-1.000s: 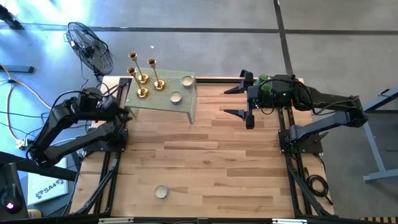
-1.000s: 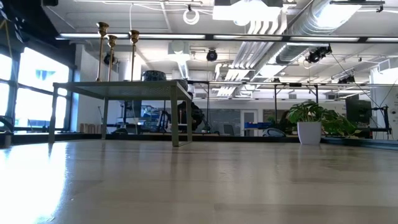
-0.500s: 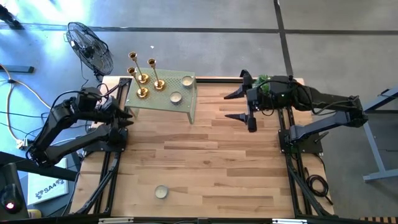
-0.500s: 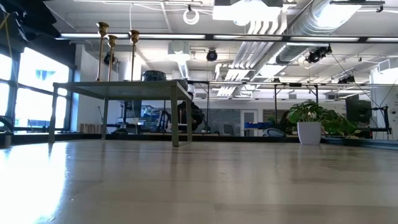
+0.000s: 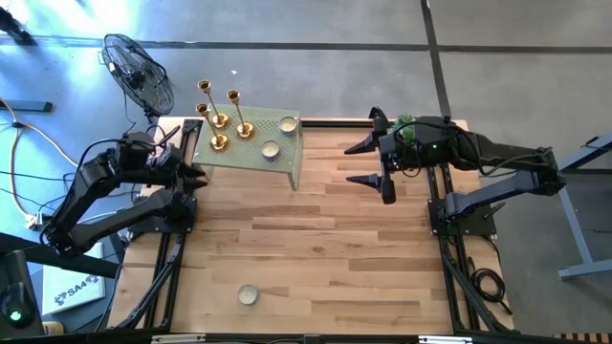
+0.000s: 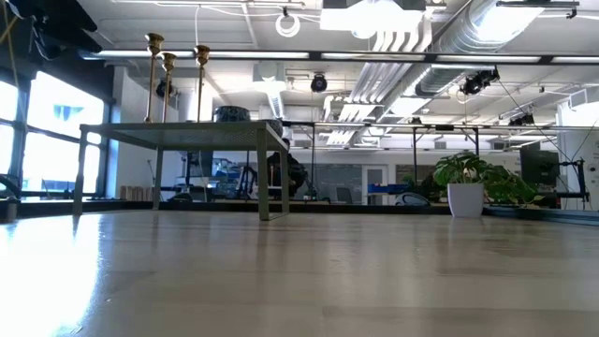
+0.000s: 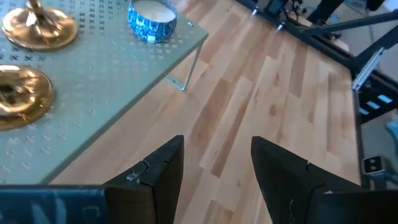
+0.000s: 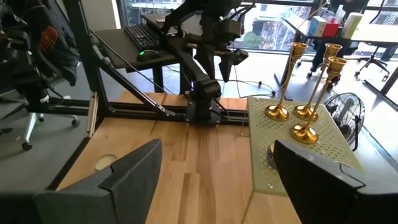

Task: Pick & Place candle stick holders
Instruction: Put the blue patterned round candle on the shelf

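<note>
Three gold candle stick holders point(image 5: 219, 141) point(image 5: 245, 131) point(image 5: 220, 120) stand upright on their round bases on a pale green perforated stand point(image 5: 239, 156) at the table's far left. The right wrist view shows them point(image 8: 305, 132) side by side, and the low view shows their stems point(image 6: 168, 86) above the stand top. My left gripper point(image 5: 195, 173) hovers open by the stand's left edge, with two bases point(image 7: 22, 96) ahead of it. My right gripper point(image 5: 351, 164) hangs open above the table, right of the stand, facing it. Neither holds anything.
Two candle tins point(image 5: 287, 123) point(image 5: 271, 149) sit on the stand beside the holders; one is a blue-patterned tin point(image 7: 152, 18). A third tin point(image 5: 249, 294) lies on the wood near the table's front edge. A fan point(image 5: 139, 72) stands beyond the far left corner.
Both grippers have stayed in place, each wrist turning a little. My right gripper has rolled slightly, so its two fingers sit a bit nearer the near edge. The holders and tins have not moved.
</note>
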`<state>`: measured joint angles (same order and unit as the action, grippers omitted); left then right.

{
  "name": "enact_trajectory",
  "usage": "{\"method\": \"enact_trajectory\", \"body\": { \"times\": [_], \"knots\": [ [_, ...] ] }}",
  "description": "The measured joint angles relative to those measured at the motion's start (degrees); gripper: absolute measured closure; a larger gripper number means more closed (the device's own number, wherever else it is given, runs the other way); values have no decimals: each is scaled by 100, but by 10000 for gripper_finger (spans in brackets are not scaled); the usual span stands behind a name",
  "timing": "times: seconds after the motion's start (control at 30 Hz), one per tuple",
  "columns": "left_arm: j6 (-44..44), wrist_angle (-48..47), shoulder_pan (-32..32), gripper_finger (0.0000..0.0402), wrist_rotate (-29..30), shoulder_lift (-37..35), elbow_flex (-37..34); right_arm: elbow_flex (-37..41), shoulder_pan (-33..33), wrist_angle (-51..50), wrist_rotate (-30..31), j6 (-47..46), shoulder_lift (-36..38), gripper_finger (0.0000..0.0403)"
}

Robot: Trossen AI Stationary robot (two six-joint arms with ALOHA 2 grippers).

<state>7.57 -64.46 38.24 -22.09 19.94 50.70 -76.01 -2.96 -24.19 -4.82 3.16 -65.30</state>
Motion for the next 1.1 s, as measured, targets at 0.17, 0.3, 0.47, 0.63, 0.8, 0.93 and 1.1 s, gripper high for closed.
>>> {"method": "enact_trajectory", "body": {
  "times": [0.17, 0.3, 0.47, 0.63, 0.8, 0.93, 1.1],
  "knots": [
    [-126, -35, -2, 218, 649, 0, -2, 0, 0, 1, 5, -72, 0, 100],
    [-129, 2, -2, 218, 1105, 0, -2, 0, 0, 1, 7, -81, 0, 100],
    [-132, 31, -2, 218, 1145, 0, -2, 0, 0, 2, 16, -82, 0, 100],
    [-280, 12, -2, 218, 1068, 0, -2, 0, 2, 47, 186, -77, 0, 100],
    [-280, -42, -2, 207, 1190, 0, -2, 1, 0, 198, 335, -24, 0, 100],
    [-280, -140, -2, 165, 1204, 0, -2, 1, 0, 259, 337, 77, 0, 100],
    [-292, -144, -2, 95, 936, 0, -2, 1, -7, 261, 337, 166, 0, 100]
  ]
}}
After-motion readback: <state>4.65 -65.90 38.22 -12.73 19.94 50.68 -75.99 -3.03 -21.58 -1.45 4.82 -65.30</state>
